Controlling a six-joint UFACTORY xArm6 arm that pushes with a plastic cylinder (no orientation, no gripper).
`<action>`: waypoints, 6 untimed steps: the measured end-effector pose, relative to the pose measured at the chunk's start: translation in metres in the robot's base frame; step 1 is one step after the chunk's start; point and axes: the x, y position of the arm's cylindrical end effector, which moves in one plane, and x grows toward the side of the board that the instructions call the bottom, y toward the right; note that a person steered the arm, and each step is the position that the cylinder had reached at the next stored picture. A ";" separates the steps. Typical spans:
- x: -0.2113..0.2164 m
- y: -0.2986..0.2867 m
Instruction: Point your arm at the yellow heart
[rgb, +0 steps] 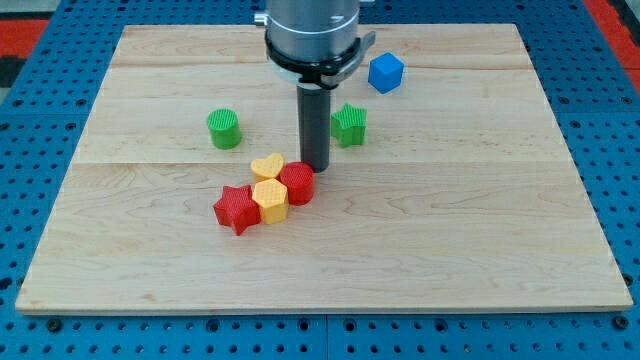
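The yellow heart (266, 166) lies near the middle of the wooden board (450, 230). It touches a yellow hexagon block (270, 199) just below it and a red block (297, 183) at its lower right. My tip (315, 167) is on the board just right of the heart, a small gap away, and right above the red block. A red star (236, 208) sits left of the yellow hexagon, touching it.
A green cylinder (224, 129) stands at the view's upper left of the cluster. A green star block (349, 124) sits right of the rod. A blue cube (385, 72) lies near the view's top. The arm's grey body (312, 35) hangs over the board's top edge.
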 end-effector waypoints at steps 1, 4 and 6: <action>0.000 -0.001; -0.037 -0.036; -0.018 -0.072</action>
